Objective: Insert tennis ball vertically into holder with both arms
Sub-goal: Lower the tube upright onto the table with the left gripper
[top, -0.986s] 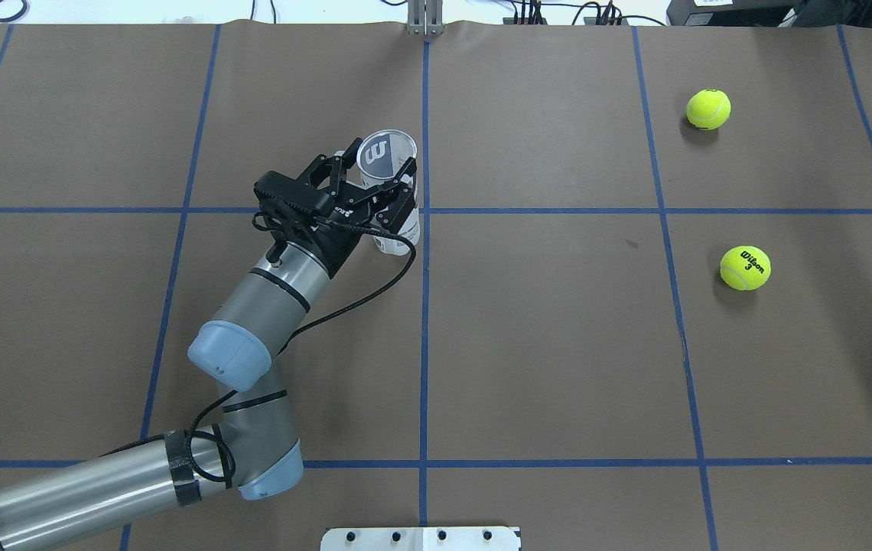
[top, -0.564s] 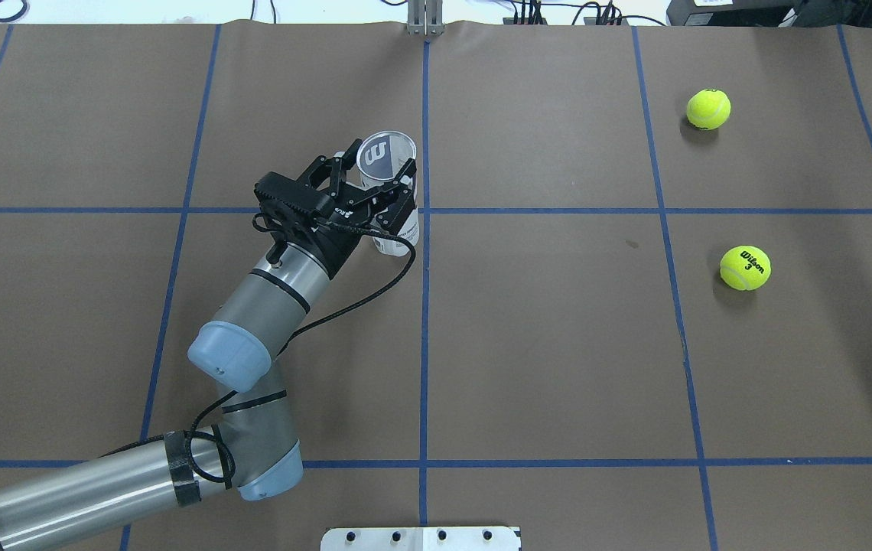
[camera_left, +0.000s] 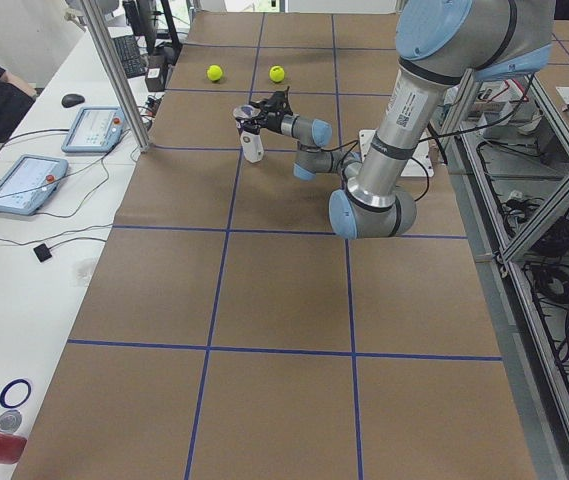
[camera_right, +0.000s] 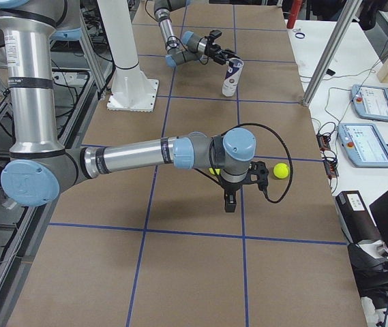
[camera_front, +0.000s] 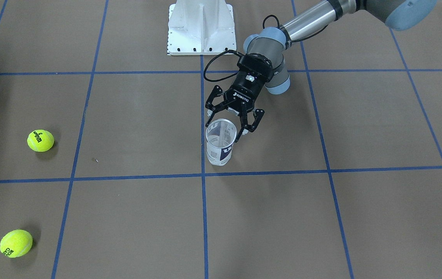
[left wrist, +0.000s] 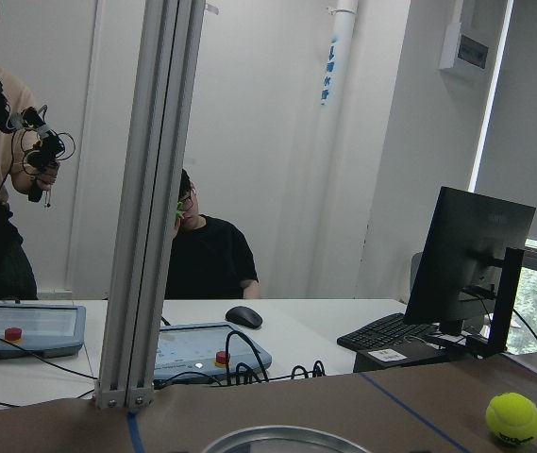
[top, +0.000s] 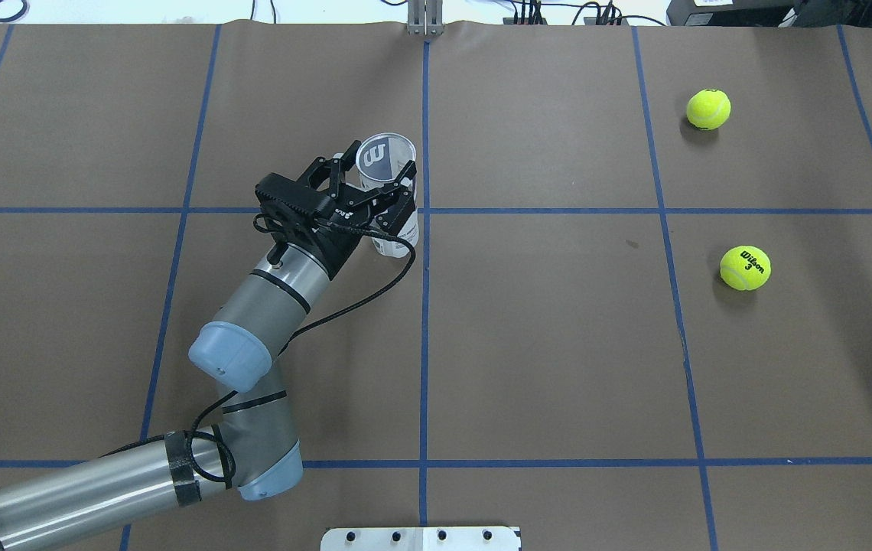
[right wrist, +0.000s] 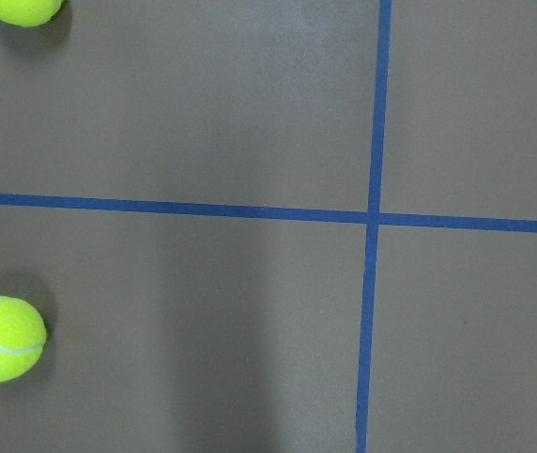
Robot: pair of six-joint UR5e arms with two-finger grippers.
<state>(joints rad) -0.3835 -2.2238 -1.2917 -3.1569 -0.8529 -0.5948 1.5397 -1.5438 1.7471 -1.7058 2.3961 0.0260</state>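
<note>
The holder [top: 388, 180], a clear can with a white and navy "W" label, stands upright and empty left of the table's middle line; it also shows in the front view [camera_front: 220, 145]. My left gripper [top: 372, 177] reaches in sideways at its upper part, one finger on each side of the wall and opening slightly. Two yellow tennis balls [top: 708, 109] [top: 745, 268] lie on the right. My right gripper [camera_right: 229, 199] points down above the table near them; it is open. Its wrist view shows both balls [right wrist: 2, 338] [right wrist: 25, 8].
The white pedestal base [camera_front: 201, 27] stands at the robot's edge of the table. Blue tape lines [top: 424, 329] grid the brown surface. Operators, tablets [camera_right: 371, 102] and an aluminium post [camera_right: 330, 54] stand along the far side.
The left gripper's fingers have opened a little on the holder, and the holder's rim has shifted slightly left. The balls have not moved.
</note>
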